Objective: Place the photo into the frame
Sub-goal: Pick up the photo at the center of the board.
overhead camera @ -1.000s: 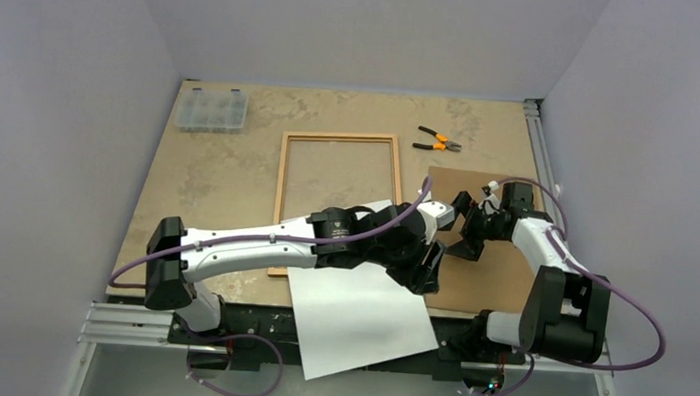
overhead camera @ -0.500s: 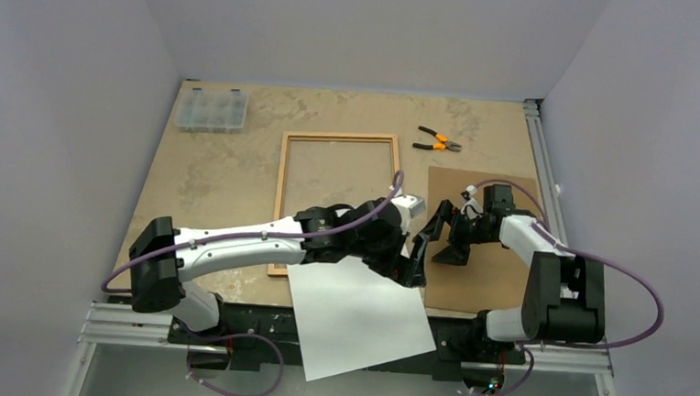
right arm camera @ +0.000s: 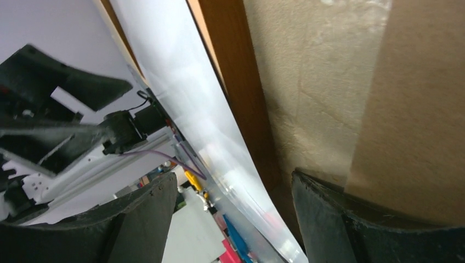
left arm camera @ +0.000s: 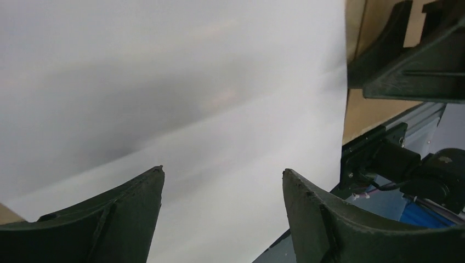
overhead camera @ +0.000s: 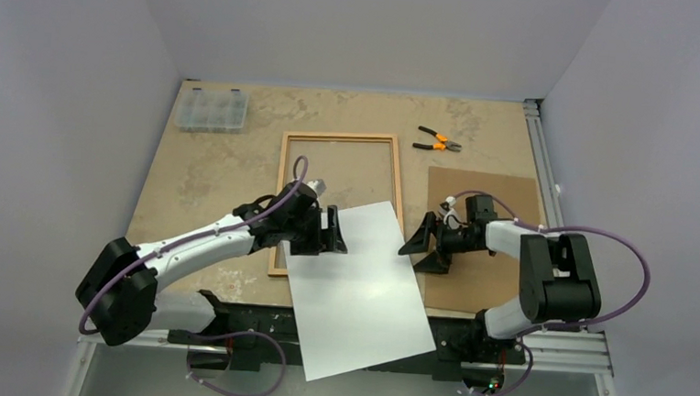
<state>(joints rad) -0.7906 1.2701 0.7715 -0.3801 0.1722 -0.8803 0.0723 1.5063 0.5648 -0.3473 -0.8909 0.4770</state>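
Note:
The photo (overhead camera: pixel 359 290) lies white back up, its far end over the lower right corner of the wooden frame (overhead camera: pixel 280 185) and its near end hanging past the table's front edge. My left gripper (overhead camera: pixel 340 231) stands open at the sheet's left edge; in the left wrist view the left gripper (left arm camera: pixel 222 172) has only the white back (left arm camera: pixel 164 82) showing between its fingers. My right gripper (overhead camera: pixel 412 257) is open at the sheet's right edge. In the right wrist view the right gripper (right arm camera: pixel 233 175) has the photo's glossy edge (right arm camera: pixel 181 98) and the frame's moulding (right arm camera: pixel 236 82) running between its jaws.
A brown hardboard panel (overhead camera: pixel 493 193) lies to the right under the right arm and shows in the right wrist view as the panel (right arm camera: pixel 422 109). Orange-handled pliers (overhead camera: pixel 437 141) lie behind it. A clear organizer box (overhead camera: pixel 211 110) sits at the far left corner.
My left gripper opened and drew back from the photo's right side to its left edge. My right gripper came leftward to the photo's right edge. The sheet now lies uncovered.

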